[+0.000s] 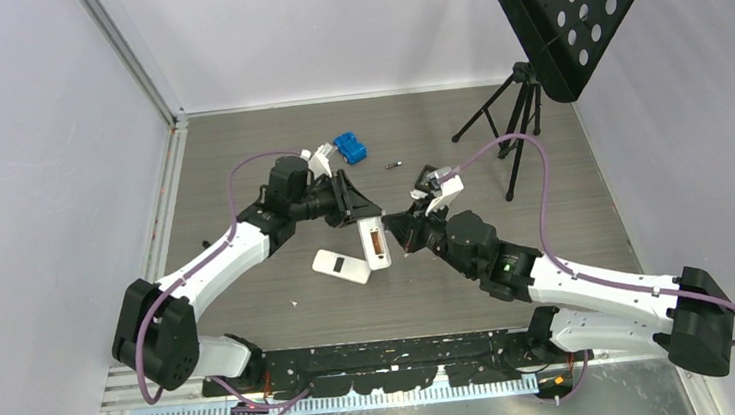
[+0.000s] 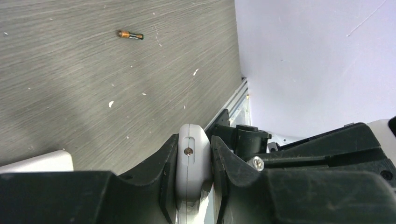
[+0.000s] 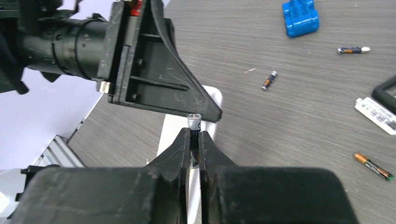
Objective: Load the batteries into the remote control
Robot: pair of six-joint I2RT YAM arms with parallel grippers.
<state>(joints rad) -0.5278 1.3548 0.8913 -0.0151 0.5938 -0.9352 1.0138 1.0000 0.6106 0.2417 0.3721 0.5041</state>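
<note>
A battery is pinched upright between the almost closed fingers of the right end effector, with its metal cap standing clear above the fingertips. Just to its left, the remote control is clamped edge-on by the left end effector, whose fingers are closed partway against its two sides. The remote is held above the middle of the worktop, and its open compartment shows in the overhead view.

The held battery is not yet seated, and whether any cell is already inside cannot be told, so loading is judged to be under way but unfinished. Three loose batteries lie on the worktop, and a blue block lies at the far side. A separate white slab lies on the worktop just near-left of the remote.
</note>
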